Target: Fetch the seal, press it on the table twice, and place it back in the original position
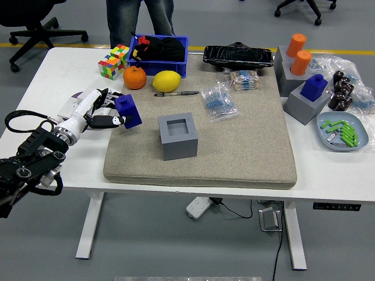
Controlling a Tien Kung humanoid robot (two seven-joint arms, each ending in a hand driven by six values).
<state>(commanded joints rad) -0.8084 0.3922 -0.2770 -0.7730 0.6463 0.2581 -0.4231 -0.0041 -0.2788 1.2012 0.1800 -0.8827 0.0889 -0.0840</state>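
My left hand point(104, 112) is shut on a blue seal point(128, 111) and holds it tilted a little above the left edge of the beige mat point(234, 146). A grey square holder point(177, 136) with an empty socket stands on the mat to the right of the seal. My left arm comes in from the lower left. My right arm is out of view.
An orange point(135, 77), a lemon point(166, 81), a pen point(176, 93) and a blue bin point(159, 52) lie behind. A white switch box point(71, 108) sits under my hand. Another blue seal point(314, 86) in a grey holder and a person point(140, 17) stand farther off.
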